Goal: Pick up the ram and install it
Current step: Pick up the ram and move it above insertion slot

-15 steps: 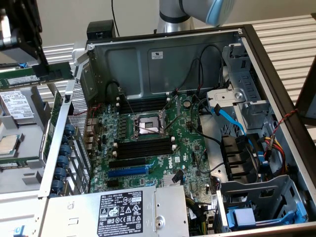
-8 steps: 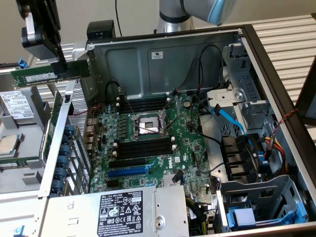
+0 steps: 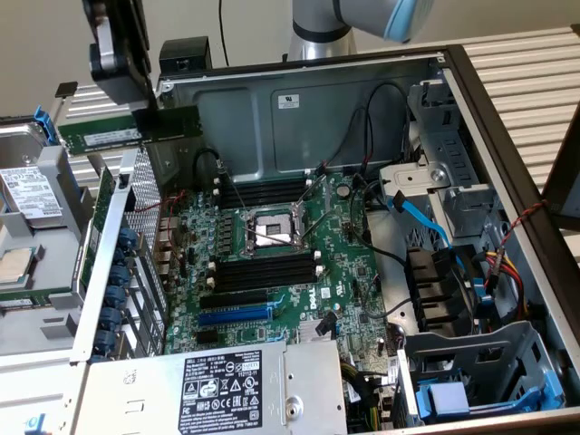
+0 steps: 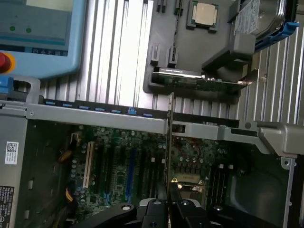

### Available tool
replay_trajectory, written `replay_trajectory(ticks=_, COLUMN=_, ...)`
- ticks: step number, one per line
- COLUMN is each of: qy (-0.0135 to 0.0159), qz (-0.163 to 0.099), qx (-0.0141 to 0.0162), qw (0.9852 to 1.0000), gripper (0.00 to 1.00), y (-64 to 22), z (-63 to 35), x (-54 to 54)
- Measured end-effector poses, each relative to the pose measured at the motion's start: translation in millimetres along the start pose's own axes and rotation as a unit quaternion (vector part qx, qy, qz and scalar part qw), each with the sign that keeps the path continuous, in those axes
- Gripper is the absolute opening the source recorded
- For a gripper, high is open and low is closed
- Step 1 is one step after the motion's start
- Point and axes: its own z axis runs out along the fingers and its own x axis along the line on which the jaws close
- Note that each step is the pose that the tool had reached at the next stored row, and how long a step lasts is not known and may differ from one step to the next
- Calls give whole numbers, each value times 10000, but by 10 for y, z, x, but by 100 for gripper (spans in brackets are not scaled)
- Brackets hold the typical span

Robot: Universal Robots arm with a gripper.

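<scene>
The ram [image 3: 118, 134], a long dark-green stick with a white label, hangs level in the air at the exterior view's upper left, above the corner of the open computer case. My gripper [image 3: 145, 104] is shut on its upper edge. In the wrist view the ram [image 4: 169, 142] shows edge-on as a thin strip running out from between the fingertips of the gripper [image 4: 168, 195], with the motherboard below it. The black memory slots [image 3: 267, 270] lie beside the CPU socket [image 3: 270, 228], well to the right of and lower than the stick.
A blue expansion slot [image 3: 234, 315] and the power supply [image 3: 227, 390] sit at the case's near side. Blue cables [image 3: 426, 217] and drive cages fill the right. A tray with a hard drive [image 3: 27, 190] and a loose CPU [image 4: 205, 14] lies outside the case.
</scene>
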Motion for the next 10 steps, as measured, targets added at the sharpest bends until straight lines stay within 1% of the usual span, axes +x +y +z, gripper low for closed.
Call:
replay_trajectory(ticks=4, qy=9, qz=-5, qx=-1, qw=10000, gripper=14, y=-177, z=1, x=15)
replay_trajectory(ticks=5, qy=16, qz=-8, qx=-2, qw=10000, gripper=14, y=-219, z=5, x=19)
replay_trajectory(ticks=8, qy=58, qz=-7, qx=-5, qw=10000, gripper=14, y=-355, z=17, x=31)
replay_trajectory(ticks=10, qy=78, qz=-8, qx=-8, qw=10000, gripper=14, y=-446, z=26, x=39)
